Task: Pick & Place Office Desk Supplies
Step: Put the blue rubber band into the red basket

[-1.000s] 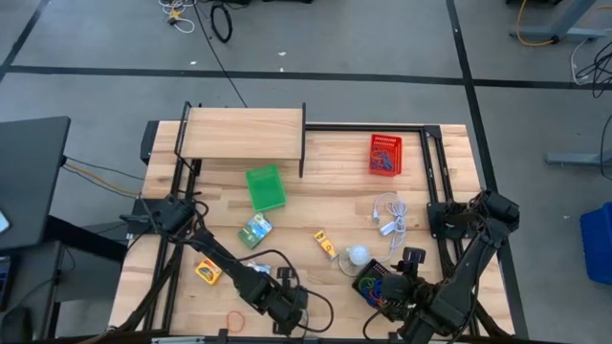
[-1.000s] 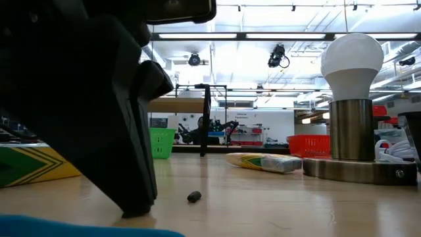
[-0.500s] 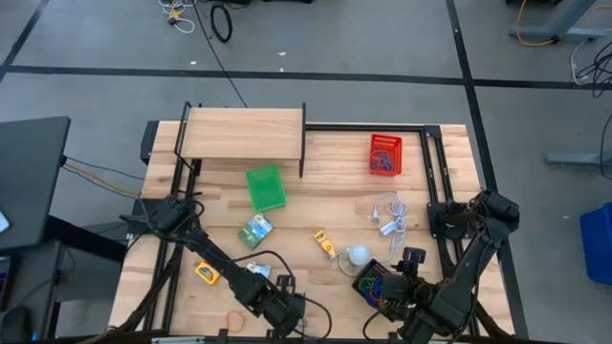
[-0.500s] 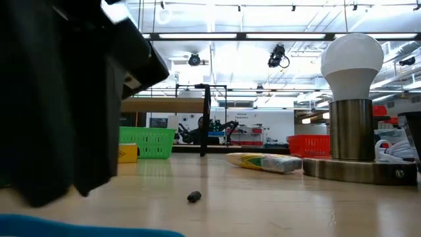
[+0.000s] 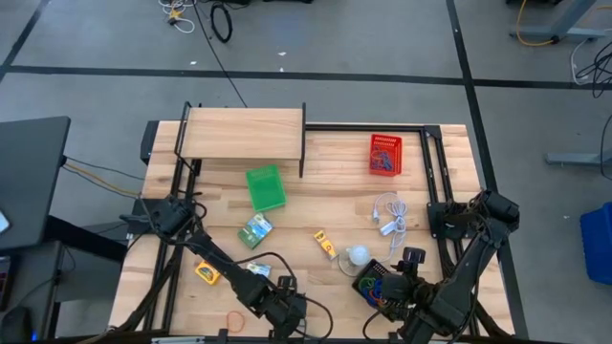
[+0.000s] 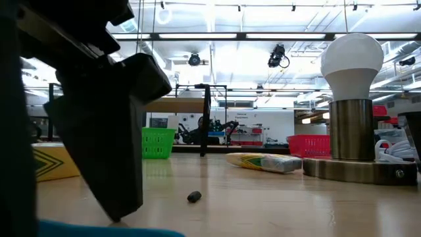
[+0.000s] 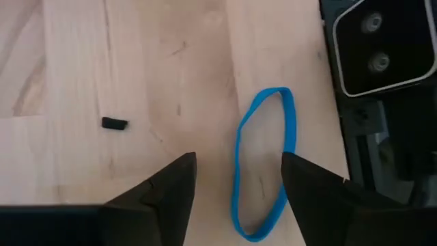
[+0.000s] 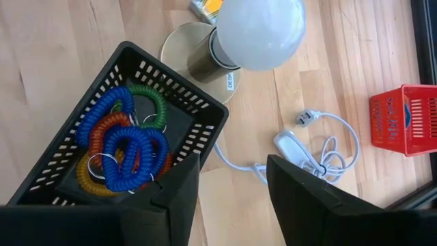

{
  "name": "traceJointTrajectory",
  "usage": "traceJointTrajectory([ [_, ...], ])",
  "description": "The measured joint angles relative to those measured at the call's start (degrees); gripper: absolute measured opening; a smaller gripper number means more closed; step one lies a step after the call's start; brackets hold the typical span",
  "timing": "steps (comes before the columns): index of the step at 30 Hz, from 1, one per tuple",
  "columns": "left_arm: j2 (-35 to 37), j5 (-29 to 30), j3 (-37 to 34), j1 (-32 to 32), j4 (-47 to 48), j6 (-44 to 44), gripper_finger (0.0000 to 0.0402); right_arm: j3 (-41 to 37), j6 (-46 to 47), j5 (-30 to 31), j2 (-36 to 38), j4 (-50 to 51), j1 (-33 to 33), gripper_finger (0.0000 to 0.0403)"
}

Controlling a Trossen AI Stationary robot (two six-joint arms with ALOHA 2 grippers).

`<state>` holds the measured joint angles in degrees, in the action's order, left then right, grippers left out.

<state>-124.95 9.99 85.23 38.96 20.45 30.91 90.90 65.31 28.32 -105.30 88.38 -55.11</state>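
A blue loop point(image 7: 263, 164) lies flat on the table near its front edge. My left gripper point(image 7: 239, 184) stands open just over the loop, one finger on either side of the loop's near end, touching nothing. In the low view one of its fingers point(image 6: 112, 131) reaches down close to the tabletop. My right gripper point(image 8: 232, 184) hangs open above the black mesh basket point(image 8: 116, 143), which holds several coiled loops point(image 8: 126, 154) in blue, green, orange and yellow. A green packet point(image 5: 255, 230), two yellow packets point(image 5: 325, 245) point(image 5: 207, 272) and an orange loop point(image 5: 234, 320) lie on the table.
A white bulb lamp point(image 8: 256, 31) on a round base stands beside the black basket, its white cord point(image 8: 314, 147) coiled behind. A green basket point(image 5: 265, 187) and a red basket point(image 5: 385, 154) sit farther back, near a wooden shelf point(image 5: 244, 132). A tiny black piece point(image 7: 114, 124) lies near the blue loop.
My left gripper has opened: in the low view its single dark mass has parted into two fingers, and it has tipped a little. The blue loop lies on the table as before. My right arm has kept still.
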Motion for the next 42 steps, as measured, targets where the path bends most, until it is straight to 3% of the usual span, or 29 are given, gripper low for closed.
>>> traceJointTrajectory([
  [7, -1.44, 1.6, 0.28, 0.09, -0.62, 3.05, 0.0179, 0.0, -0.01, 0.0, 0.0, 0.04, 0.0, 0.0178],
  [17, -4.72, 6.1, 0.54, 0.81, 0.6, 7.44, 0.0012, 0.0, 0.01, 0.02, 0.0, 0.02, 0.0, 0.0178],
  [25, -3.48, 8.48, 0.52, 0.48, 6.43, 8.51, 0.0003, 0.0, 0.01, 0.01, 0.0, 0.02, 0.0, 0.0178],
  [36, 3.72, 19.86, -0.37, 0.25, 20.37, 10.29, 0.0001, 0.0, 0.4, 0.24, 0.0, -0.01, 0.0, 0.0178],
  [42, 4.77, 23.3, -0.22, 0.44, 20.5, 10.88, 0.0001, 0.0, -0.68, 7.37, 0.0, -2.2, -0.38, 0.0178],
])
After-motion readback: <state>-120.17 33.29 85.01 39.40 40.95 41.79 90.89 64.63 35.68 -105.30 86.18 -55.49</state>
